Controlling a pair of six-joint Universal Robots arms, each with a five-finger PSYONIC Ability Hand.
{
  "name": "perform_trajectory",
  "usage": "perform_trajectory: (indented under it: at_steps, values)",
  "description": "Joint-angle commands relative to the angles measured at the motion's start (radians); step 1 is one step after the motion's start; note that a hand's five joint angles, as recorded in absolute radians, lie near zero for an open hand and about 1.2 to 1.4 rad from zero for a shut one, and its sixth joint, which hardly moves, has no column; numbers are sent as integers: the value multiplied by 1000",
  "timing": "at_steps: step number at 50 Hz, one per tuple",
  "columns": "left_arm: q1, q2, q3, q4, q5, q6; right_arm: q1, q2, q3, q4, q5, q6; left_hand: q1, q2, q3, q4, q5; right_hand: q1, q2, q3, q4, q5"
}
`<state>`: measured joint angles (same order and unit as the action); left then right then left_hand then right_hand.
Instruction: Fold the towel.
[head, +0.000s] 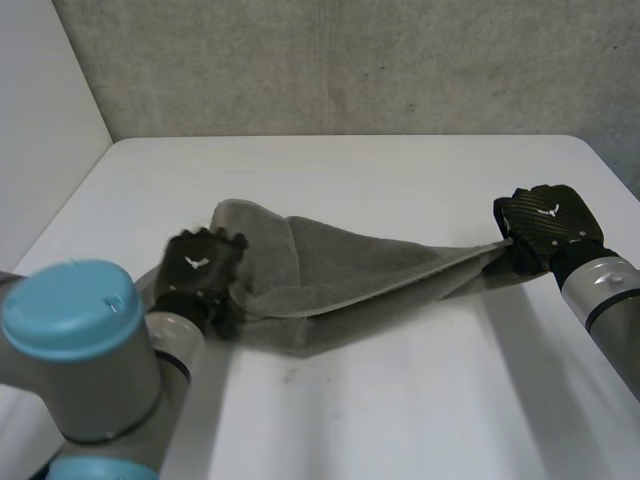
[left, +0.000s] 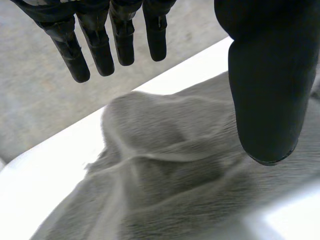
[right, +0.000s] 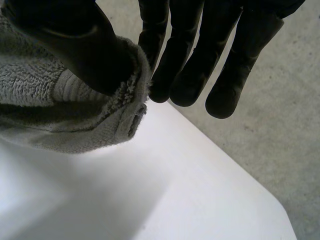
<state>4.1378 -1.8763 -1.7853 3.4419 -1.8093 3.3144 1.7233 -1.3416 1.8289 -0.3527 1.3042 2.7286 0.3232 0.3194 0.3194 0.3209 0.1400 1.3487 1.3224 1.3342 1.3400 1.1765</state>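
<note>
A grey towel (head: 340, 275) lies stretched across the middle of the white table (head: 400, 410), bunched and partly folded over at its left end. My left hand (head: 200, 265) hovers over that left end; its fingers (left: 100, 47) are straight and spread from the thumb (left: 267, 85), and the towel (left: 170, 170) lies loose below them, untouched. My right hand (head: 545, 228) is at the towel's right end. There its thumb (right: 75, 45) presses a corner of the towel (right: 60, 107) against the fingers (right: 185, 65), and the cloth runs taut from that pinch towards the left.
A concrete wall (head: 350, 65) stands behind the table's far edge. Bare tabletop lies in front of the towel and beyond it. The table's right rear corner is close behind my right hand.
</note>
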Motion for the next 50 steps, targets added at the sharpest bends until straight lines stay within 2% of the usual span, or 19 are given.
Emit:
perform_trajectory:
  at_steps: [1, 3, 4, 6, 8, 15, 19, 22, 28, 32, 38, 50]
  values:
    - [127, 0, 57, -50, 117, 1, -8, 16, 7, 0, -6, -1, 55, 58, 58, 57, 63, 48, 74, 62, 56, 45]
    - [166, -24, 105, -82, 215, 1, -8, 16, 9, 0, -6, -1, 87, 91, 91, 89, 96, 48, 74, 62, 56, 45]
    - [167, -24, 106, -82, 216, 1, -7, 18, 12, 0, -6, -1, 87, 91, 91, 89, 96, 48, 74, 62, 56, 45]
    - [185, -78, 168, -121, 290, 1, -2, 19, 13, 0, -6, -1, 119, 123, 123, 122, 128, 48, 74, 62, 56, 45]
    - [199, -99, 199, -145, 313, 1, 2, 28, 15, 1, -3, -1, 128, 132, 132, 130, 137, 48, 74, 62, 56, 45]
    - [249, -199, 300, -211, 341, 4, 4, 41, 20, -2, -5, -3, 219, 223, 223, 221, 228, 48, 74, 62, 56, 45]
    - [300, -265, 357, -219, 347, 14, 4, 45, 18, -2, -5, -3, 424, 428, 428, 426, 433, 48, 74, 62, 56, 45]
    - [312, -302, 388, -219, 347, 56, 2, 50, 16, -2, -5, -3, 486, 490, 490, 488, 495, 48, 74, 62, 56, 45]
    - [332, -348, 426, -221, 354, 145, 2, 51, 18, -2, -6, -4, 480, 484, 484, 483, 489, 48, 74, 62, 56, 45]
    - [344, -386, 448, -222, 415, 204, 2, 53, 18, -2, -6, -4, 475, 478, 478, 477, 483, 48, 74, 62, 56, 45]
    - [344, -417, 463, -216, 499, 214, 2, 55, 20, -2, -6, -6, 425, 428, 428, 427, 433, 48, 74, 62, 56, 45]
    - [344, -481, 540, -242, 504, 215, 2, 65, 20, -2, -6, -6, 419, 423, 423, 421, 427, 48, 74, 62, 56, 45]
